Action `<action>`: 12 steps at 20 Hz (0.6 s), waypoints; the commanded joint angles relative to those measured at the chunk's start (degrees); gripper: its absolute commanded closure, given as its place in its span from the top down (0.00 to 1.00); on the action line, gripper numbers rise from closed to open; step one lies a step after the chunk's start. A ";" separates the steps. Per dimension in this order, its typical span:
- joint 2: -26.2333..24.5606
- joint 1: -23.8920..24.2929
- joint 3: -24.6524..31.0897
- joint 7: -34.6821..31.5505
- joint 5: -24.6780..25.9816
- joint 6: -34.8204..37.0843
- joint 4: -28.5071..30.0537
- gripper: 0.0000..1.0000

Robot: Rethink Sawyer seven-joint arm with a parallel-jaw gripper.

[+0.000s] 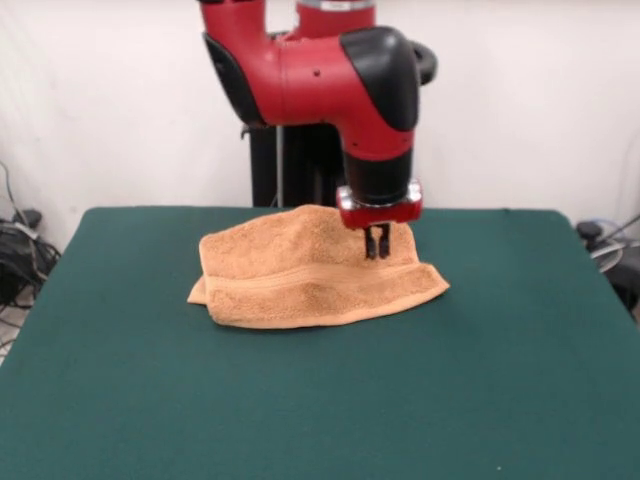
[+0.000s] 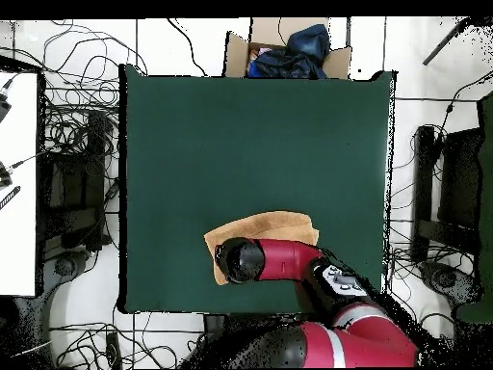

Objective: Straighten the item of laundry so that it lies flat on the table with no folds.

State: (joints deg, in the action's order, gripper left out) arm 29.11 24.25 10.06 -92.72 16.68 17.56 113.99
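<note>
From the front view, the table [image 1: 300, 400] fills the lower frame with bare green felt, and we see the towel [image 1: 300, 275] lying just above centre, doubled over with a woven band running along its near flap. Our gripper [image 1: 377, 243] hangs over the towel's right part, its two dark fingers drawn close together with the tips at the cloth; whether they hold any terry we cannot tell. We judge the main risk to be pinching both layers at once, so a pull would drag the whole bundle across the felt instead of opening the fold. The felt could also cling to the terry and bunch it up. Behind the table stands a plain pale wall, with cables [image 1: 20, 250] at the left edge.
</note>
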 commanded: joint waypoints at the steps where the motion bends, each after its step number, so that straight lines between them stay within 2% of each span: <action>1: 1.46 0.51 -0.30 -8.72 -1.48 -1.49 -1.58 0.00; 12: 0.31 2.52 1.16 -9.14 -0.76 -6.12 0.66 0.00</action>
State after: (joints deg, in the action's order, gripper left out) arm 30.73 26.07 9.93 -92.72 16.68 15.49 114.46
